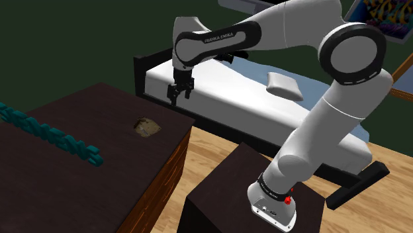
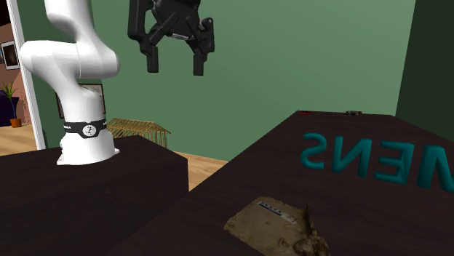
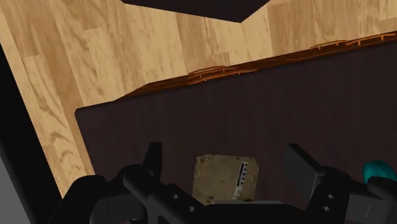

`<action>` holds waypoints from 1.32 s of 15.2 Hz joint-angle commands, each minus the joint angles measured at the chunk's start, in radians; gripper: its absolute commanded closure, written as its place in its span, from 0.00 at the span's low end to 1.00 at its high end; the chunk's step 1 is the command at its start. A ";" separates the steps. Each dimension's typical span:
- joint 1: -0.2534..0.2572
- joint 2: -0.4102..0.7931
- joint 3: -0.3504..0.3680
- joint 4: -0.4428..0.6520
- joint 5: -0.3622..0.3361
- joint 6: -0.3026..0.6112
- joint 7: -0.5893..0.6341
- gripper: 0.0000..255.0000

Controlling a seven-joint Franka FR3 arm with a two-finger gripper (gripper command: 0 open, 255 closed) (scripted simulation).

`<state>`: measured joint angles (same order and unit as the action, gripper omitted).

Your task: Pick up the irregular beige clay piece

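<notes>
Two black fingers (image 3: 153,158) spread apart, gripping nothing, hanging high over dark tabletop (image 2: 364,211). Below, framed betw. them in wrist view and untouched: one clay piece (image 2: 271,222), lying flat near tabletop edge facing stand (image 1: 225,192). Flat, ragged-edged slab, mottled beige-brown, w/ one small white ticked strip on top. Long axis approx. across second exterior view, crumbled darker end toward that view's lower right; nearly square in wrist view, so axis hard to call there. Beyond it, one row of raised teal letters (image 2: 371,161) on same tabletop, well apart from piece. Further out: one white arm (image 1: 331,112) on the one dark stand, one bed (image 1: 218,93) w/ one pillow (image 1: 284,85), light wood floor (image 3: 63,95).
</notes>
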<state>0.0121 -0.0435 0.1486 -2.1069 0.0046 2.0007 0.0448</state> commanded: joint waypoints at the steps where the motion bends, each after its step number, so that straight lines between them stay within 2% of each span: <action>1: 0.004 0.078 0.005 0.055 -0.011 0.017 0.020 0.00; 7: 0.020 0.325 0.005 0.261 -0.047 0.037 0.068 0.00; 12: 0.042 0.538 -0.004 0.480 -0.071 0.016 0.097 0.00; 17: 0.069 0.774 -0.017 0.764 -0.086 -0.048 0.115 0.00; 20: 0.088 0.943 -0.025 0.998 -0.091 -0.120 0.119 0.00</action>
<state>0.0952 0.8321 0.1275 -1.1997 -0.0845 1.9066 0.1648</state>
